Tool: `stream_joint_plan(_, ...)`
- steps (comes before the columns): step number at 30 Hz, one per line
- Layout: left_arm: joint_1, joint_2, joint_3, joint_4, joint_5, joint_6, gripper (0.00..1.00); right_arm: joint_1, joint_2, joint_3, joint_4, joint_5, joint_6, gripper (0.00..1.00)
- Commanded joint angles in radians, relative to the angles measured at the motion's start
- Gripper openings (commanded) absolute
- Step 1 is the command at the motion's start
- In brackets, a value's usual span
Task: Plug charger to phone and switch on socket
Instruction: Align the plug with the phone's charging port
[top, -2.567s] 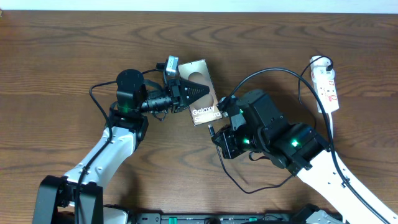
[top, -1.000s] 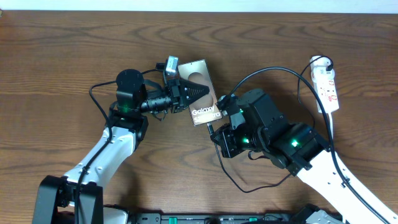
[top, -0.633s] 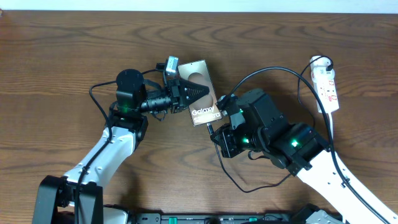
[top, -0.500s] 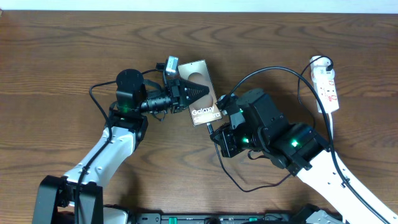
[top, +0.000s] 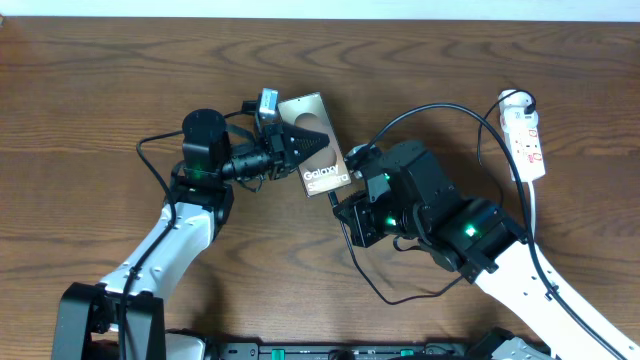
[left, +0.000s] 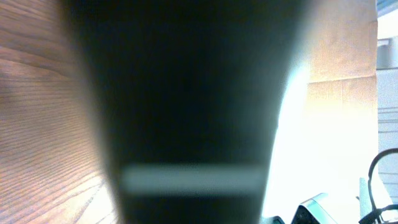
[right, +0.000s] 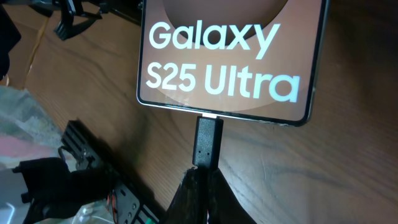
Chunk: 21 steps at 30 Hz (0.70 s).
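Note:
The phone (top: 322, 178), a grey-brown slab lettered "Galaxy S25 Ultra", is held tilted above the table. My left gripper (top: 303, 144) is shut on its middle from the left. In the right wrist view the phone (right: 227, 59) fills the top. My right gripper (right: 202, 186) is shut on the charger's small black plug (right: 207, 140), whose tip touches the phone's bottom edge at the port. This gripper (top: 345, 205) sits just below the phone. The charger cable (top: 440, 110) arcs right towards the white socket (top: 525, 135). A dark blur fills the left wrist view.
The socket strip lies at the right edge of the wooden table (top: 100, 100), with a white plug at its far end (top: 512, 98). Thicker black arm cables loop beside both arms. Wood shows at the left of the left wrist view (left: 31, 124).
The left gripper has moved the phone slightly to the left. The right gripper has followed with the plug, which stays against the phone's bottom edge.

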Motion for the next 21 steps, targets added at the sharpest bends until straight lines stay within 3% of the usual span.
stream_joint_plan(1, -0.027, -0.004, 0.010, -0.005, 0.108, 0.044, 0.08, -0.008, -0.004, 0.024, 0.071, 0.069, 0.002, 0.02)
stream_joint_plan(4, -0.027, -0.004, 0.010, -0.005, 0.106, 0.045, 0.07, -0.008, -0.004, 0.024, 0.043, 0.069, 0.002, 0.15)
stream_joint_plan(5, -0.027, -0.004, 0.010, -0.005, 0.103, 0.048, 0.07, -0.008, -0.004, 0.024, 0.019, 0.068, 0.002, 0.27)
stream_joint_plan(8, -0.027, -0.004, 0.010, -0.005, 0.099, 0.082, 0.07, -0.008, -0.004, 0.024, -0.042, 0.061, 0.002, 0.40)
stream_joint_plan(13, -0.027, -0.004, 0.010, -0.005, 0.077, 0.176, 0.07, -0.008, -0.004, 0.024, -0.122, 0.019, 0.002, 0.50)
stream_joint_plan(21, -0.027, -0.004, 0.010, -0.005, -0.002, 0.305, 0.07, -0.008, -0.004, 0.024, -0.165, -0.041, 0.002, 0.55)
